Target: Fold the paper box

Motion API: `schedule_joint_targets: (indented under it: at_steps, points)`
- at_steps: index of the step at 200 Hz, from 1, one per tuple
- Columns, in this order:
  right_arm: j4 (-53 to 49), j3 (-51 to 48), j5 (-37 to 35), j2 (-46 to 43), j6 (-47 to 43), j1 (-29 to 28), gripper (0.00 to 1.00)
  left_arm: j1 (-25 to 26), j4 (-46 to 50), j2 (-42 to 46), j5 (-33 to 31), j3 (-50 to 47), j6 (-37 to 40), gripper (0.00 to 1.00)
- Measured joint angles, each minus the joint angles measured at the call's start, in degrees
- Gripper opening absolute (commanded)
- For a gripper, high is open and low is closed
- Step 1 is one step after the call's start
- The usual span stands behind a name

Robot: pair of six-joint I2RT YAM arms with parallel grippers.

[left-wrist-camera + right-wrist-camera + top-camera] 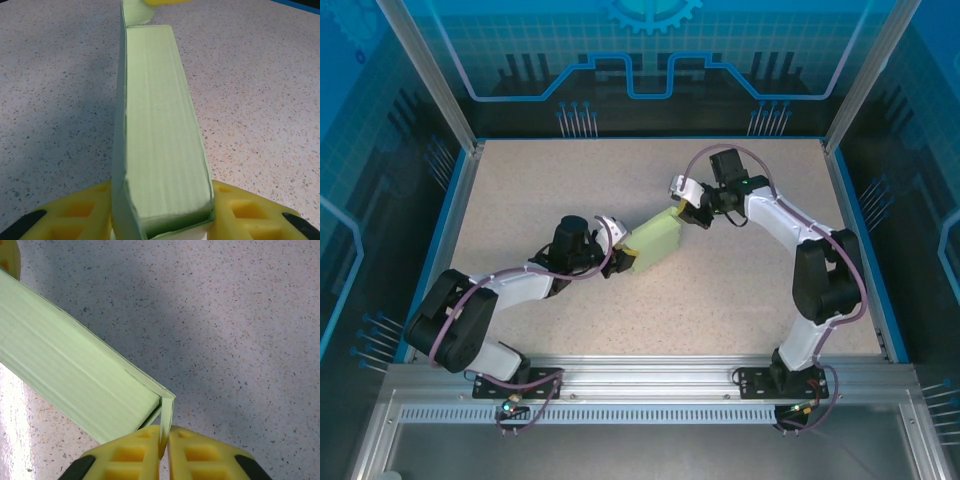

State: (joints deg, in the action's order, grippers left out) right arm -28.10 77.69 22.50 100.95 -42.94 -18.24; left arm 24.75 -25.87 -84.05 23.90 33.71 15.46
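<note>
One paper box (658, 238); left pincer (161, 218), right pincer (164, 442)

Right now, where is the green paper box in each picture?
Top external: the paper box is at centre, between the left gripper and the right gripper.
Left wrist: it runs up the centre from between the yellow fingers.
Right wrist: it slants from upper left to bottom centre, flap pinched.
Shared landmark: the speckled table.
</note>
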Motion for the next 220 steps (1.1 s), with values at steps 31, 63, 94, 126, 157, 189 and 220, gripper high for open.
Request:
schedule_joint_targets:
  at_steps: [31,63,94,126,157,189,220]
  points:
    - [-0.4,0.5,-1.0,0.0,0.0,-0.2,0.06,0.0,0.0,0.0,0.0,0.0,0.0,0.29]
    - [-1.5,1.4,-2.7,0.0,1.8,-0.8,0.03,0.0,0.0,0.0,0.0,0.2,0.0,0.29]
    - [-3.2,3.2,-7.0,-0.1,7.8,-2.5,0.01,0.0,-0.2,0.0,-0.7,0.3,-0.1,0.29]
    - [-5.4,3.4,-13.3,-1.2,17.1,-4.8,0.01,0.4,-0.5,-0.9,-1.6,0.5,0.0,0.30]
    - [-7.3,3.3,-19.6,-2.7,26.6,-6.5,0.00,1.5,-1.9,-2.9,-1.6,1.6,0.6,0.31]
    - [-7.4,0.4,-24.1,-5.4,34.2,-7.9,0.00,2.1,-4.1,-4.5,-1.5,1.6,1.3,0.31]
    - [-6.1,-2.7,-26.9,-6.8,37.2,-8.6,0.00,2.3,-5.0,-5.8,-1.3,1.8,1.4,0.31]
